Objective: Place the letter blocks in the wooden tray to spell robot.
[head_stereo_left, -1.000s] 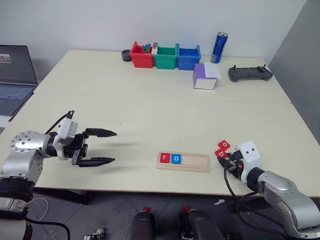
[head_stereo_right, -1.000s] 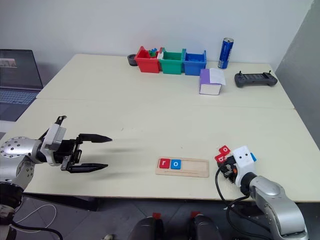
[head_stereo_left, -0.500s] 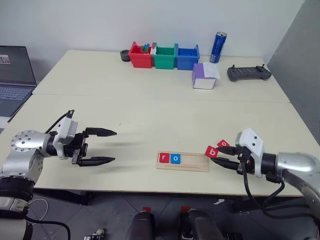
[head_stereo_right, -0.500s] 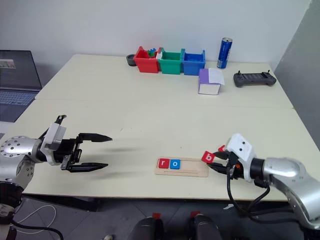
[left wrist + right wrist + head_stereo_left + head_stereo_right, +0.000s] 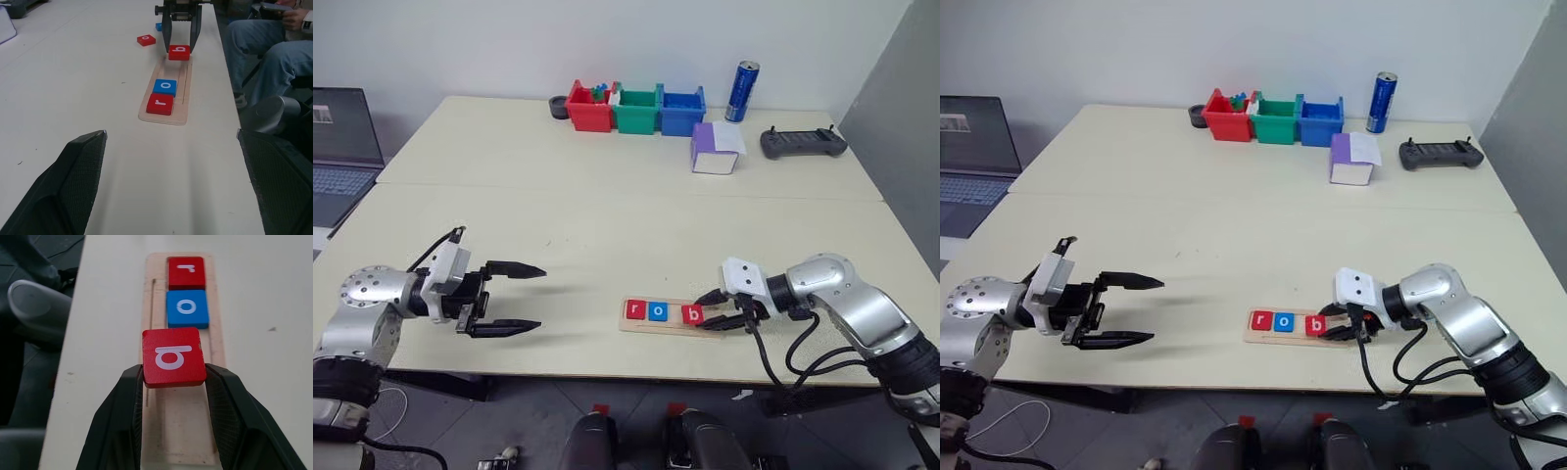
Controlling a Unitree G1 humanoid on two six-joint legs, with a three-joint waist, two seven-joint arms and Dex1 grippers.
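Where tables [image 5: 607, 225] abut — laptop [image 5: 342, 147] alongside

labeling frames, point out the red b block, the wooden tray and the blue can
red b block [image 5: 173, 357], right wrist view, its lettered face.
wooden tray [image 5: 182, 110], left wrist view, bare grooved strip.
blue can [image 5: 741, 94], left eye view, its side.

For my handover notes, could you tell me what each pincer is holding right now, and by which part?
The right pincer clamps the red square b block by its two opposite side edges, above the pale wooden tray. The left pincer is open, holding nothing.
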